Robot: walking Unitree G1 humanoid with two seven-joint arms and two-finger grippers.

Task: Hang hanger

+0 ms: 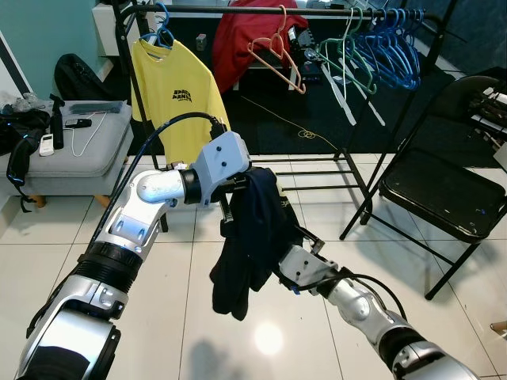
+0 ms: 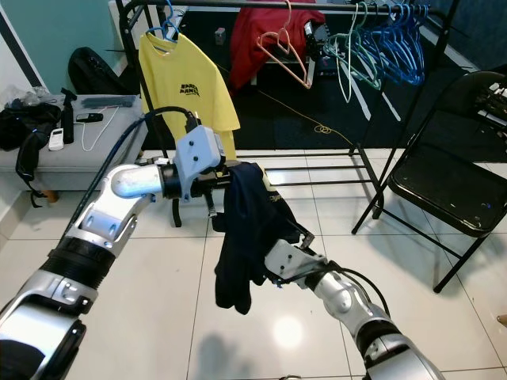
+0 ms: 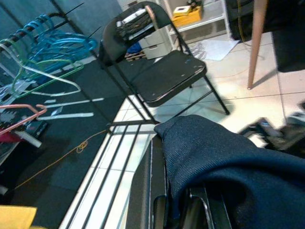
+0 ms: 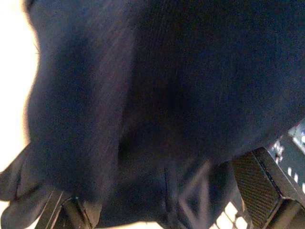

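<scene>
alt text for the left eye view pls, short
The left robot arm holds up a dark navy garment over white tile floor, left gripper at its top, right gripper lower. Behind stands a clothes rack with a yellow T-shirt.

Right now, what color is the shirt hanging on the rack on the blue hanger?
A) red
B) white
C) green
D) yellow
D: the shirt on the blue hanger at the left end of the rack is yellow with black print on the chest, while the left gripper holds up a dark navy garment.
</scene>
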